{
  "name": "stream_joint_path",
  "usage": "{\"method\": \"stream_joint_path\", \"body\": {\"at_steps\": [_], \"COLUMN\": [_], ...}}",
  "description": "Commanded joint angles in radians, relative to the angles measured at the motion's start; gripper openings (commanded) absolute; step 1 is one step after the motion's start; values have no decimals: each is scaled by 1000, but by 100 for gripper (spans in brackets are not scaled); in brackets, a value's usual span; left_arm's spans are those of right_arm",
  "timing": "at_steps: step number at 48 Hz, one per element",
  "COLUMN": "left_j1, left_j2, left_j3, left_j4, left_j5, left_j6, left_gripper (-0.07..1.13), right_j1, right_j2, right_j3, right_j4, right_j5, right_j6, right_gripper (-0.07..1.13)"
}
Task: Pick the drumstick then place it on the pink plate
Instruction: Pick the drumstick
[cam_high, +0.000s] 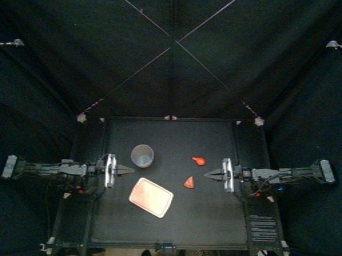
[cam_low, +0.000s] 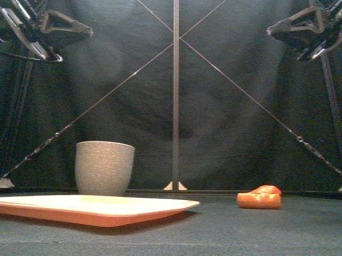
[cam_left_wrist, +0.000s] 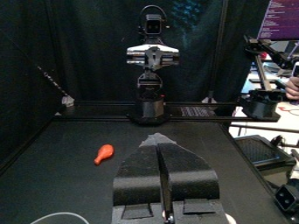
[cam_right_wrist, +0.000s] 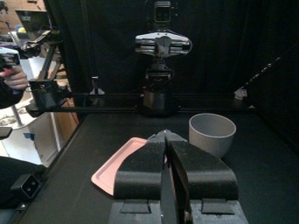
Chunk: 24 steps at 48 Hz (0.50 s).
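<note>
The black table (cam_high: 203, 215) carried everything, with the pink plate (cam_high: 154, 197) lying flat toward its front left and nothing on it. Just behind the plate stood a tall grey cup (cam_high: 143, 154), upright and clear of the plate's edge. The left tool (cam_left_wrist: 162, 149) hung at the table's left side and the right tool (cam_right_wrist: 170, 140) at its right side, facing each other across the things; each had its jaws pressed together with nothing between them, and neither touched any object. The drumstick (cam_high: 198, 159) lay on its side on the table, right of the cup and behind the plate's far corner, nearer the right tool than the left. It was red, with a rounded meaty end and a thin shank. It was probably a light, stiff plastic toy with a smooth skin that could slip or roll, so a hold across the narrow shank, or low across the bulb where the jaws could straddle it, looked the safest. A small red toy (cam_high: 189, 182) lay in front of it, apart from it and just right of the plate.
</note>
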Motion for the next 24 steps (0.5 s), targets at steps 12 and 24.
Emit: {"method": "stream_joint_path", "body": {"at_steps": [12, 24], "left_j1": [43, 46], "left_j2": [18, 17], "left_j3": [-6, 11], "left_j4": [-2, -2], "left_j5": [2, 0], "left_j6": [2, 0], "left_gripper": [-2, -2], "right_j1": [-221, -345], "right_j2": [166, 324], "right_j3": [-41, -117], "right_j4": [11, 8], "right_j5": [49, 202], "right_j6": [18, 18], "right_gripper": [6, 6]}}
